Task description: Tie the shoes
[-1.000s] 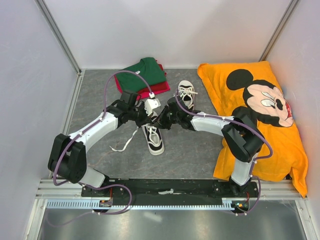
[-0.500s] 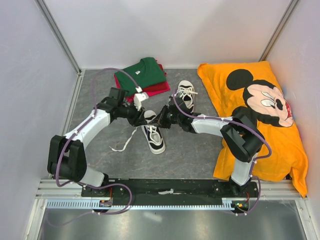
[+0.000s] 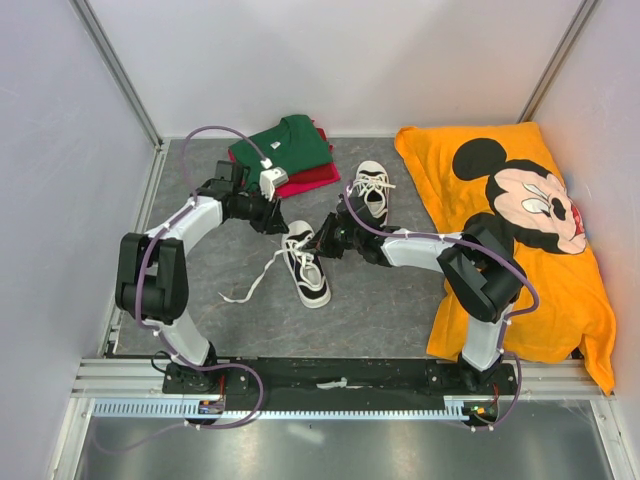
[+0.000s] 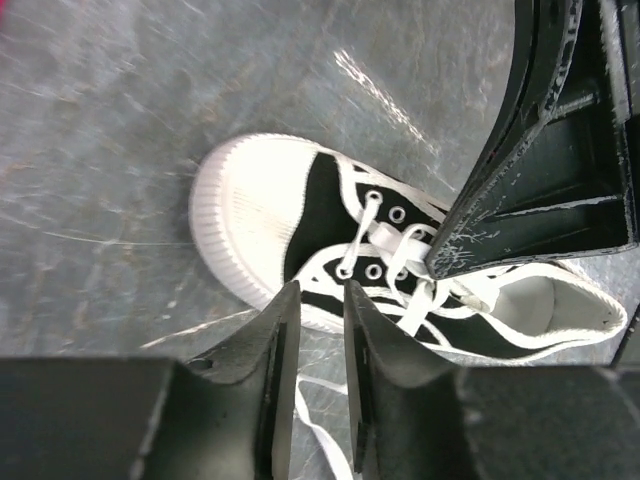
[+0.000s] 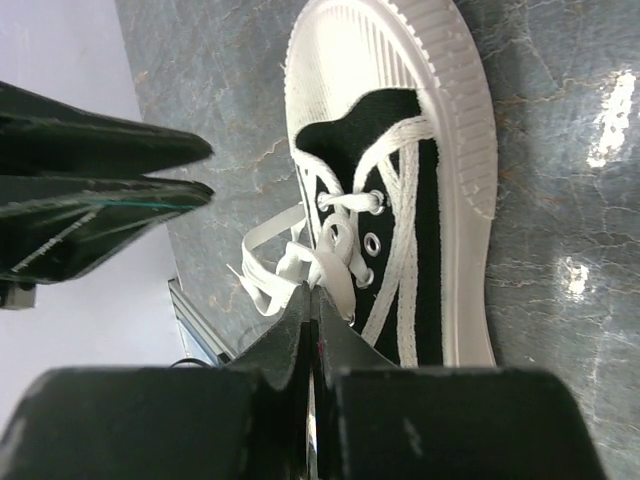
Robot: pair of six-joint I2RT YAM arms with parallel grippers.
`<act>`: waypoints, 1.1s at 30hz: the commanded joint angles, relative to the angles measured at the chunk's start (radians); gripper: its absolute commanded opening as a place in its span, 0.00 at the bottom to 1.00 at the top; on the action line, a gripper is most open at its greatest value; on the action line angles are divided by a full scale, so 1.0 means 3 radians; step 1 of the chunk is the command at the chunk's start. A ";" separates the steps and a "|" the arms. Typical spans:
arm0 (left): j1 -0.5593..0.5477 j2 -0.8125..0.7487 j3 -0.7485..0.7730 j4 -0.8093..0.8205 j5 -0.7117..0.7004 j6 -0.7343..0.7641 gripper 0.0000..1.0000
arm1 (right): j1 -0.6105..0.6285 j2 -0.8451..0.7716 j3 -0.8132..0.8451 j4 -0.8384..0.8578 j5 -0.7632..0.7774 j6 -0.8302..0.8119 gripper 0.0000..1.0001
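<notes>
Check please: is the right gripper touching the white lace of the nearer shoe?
Touching. Right wrist view: the shut right gripper pinches the lace at its tips.

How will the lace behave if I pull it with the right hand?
Probably floppy: the lace lies in loose curls, so it should follow the right hand easily until taut. The shoe looks light and sits on a smooth table, so it may then slide.

Folded green shirt (image 3: 285, 140) atop a red one (image 3: 308, 178) at the grey desk's (image 3: 380, 300) far edge; an orange Mickey Mouse shirt (image 3: 520, 230) covers its right side.
</notes>
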 commanded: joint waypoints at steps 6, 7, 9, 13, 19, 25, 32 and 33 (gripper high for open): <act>-0.0252 0.0229 0.0166 -0.0181 -0.0036 0.0078 0.26 | -0.0001 0.0048 0.0109 -0.0230 0.0056 -0.0060 0.00; -0.0282 0.0244 0.0166 -0.0191 -0.0046 0.0088 0.27 | -0.0001 0.0058 0.0114 -0.0235 0.0056 -0.0065 0.00; -0.0313 0.0275 0.0176 -0.0222 -0.0041 0.0098 0.30 | -0.0001 0.0068 0.0114 -0.0245 0.0056 -0.0076 0.00; -0.0384 0.0306 0.0196 -0.0247 0.0005 0.0098 0.35 | -0.0006 0.0073 0.0109 -0.0245 0.0051 -0.0081 0.00; -0.0420 0.0382 0.0263 -0.0217 0.0031 0.0022 0.41 | -0.0001 0.0078 0.0083 -0.0225 0.0041 -0.0081 0.00; -0.0405 0.0357 0.0268 -0.0176 0.0107 -0.0010 0.20 | -0.0001 0.0078 0.0068 -0.0230 0.0036 -0.0086 0.00; -0.0364 0.0081 0.0084 -0.0247 0.0612 0.0277 0.09 | -0.0011 0.0083 0.0073 -0.0169 0.0026 -0.0132 0.00; -0.0369 0.0060 0.0043 -0.0268 0.0634 0.0307 0.10 | -0.0021 0.0083 0.0078 -0.0158 0.0026 -0.0162 0.00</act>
